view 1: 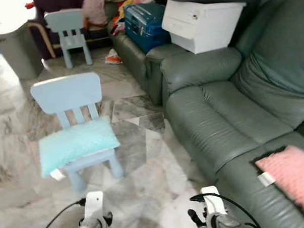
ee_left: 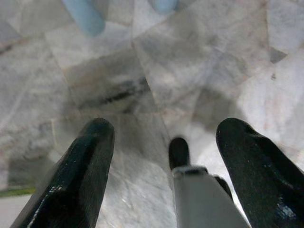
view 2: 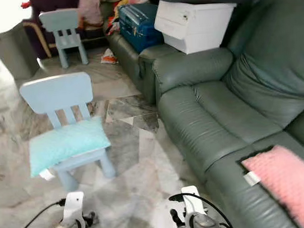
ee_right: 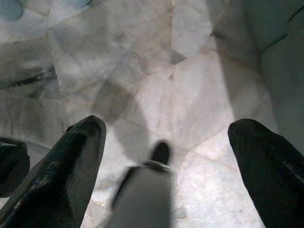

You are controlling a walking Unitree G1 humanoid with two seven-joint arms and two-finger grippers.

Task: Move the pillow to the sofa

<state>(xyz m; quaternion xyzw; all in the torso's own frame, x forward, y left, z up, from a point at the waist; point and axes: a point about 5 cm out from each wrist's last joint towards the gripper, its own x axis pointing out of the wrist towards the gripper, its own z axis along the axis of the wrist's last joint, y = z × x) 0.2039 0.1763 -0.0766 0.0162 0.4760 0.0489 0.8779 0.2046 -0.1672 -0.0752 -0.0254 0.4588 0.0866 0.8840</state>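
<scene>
A light aqua pillow [view 1: 75,143] lies flat on the seat of a small pale blue child's chair [view 1: 66,93] on the marble floor, left of centre. The dark green leather sofa [view 1: 218,121] runs along the right side. A pink knitted pillow [view 1: 293,174] rests on its near seat. My left arm [view 1: 93,217] and right arm [view 1: 214,216] hang low at the bottom edge, short of the chair. In the wrist views my left gripper [ee_left: 166,128] and right gripper [ee_right: 168,124] are both open over bare floor, holding nothing.
A second blue chair [view 1: 70,31] stands at the back left beside a grey bin [view 1: 13,47]. A white box [view 1: 203,23] and a blue case [view 1: 143,23] sit on the far sofa section. Open marble floor [view 1: 143,149] separates chair and sofa.
</scene>
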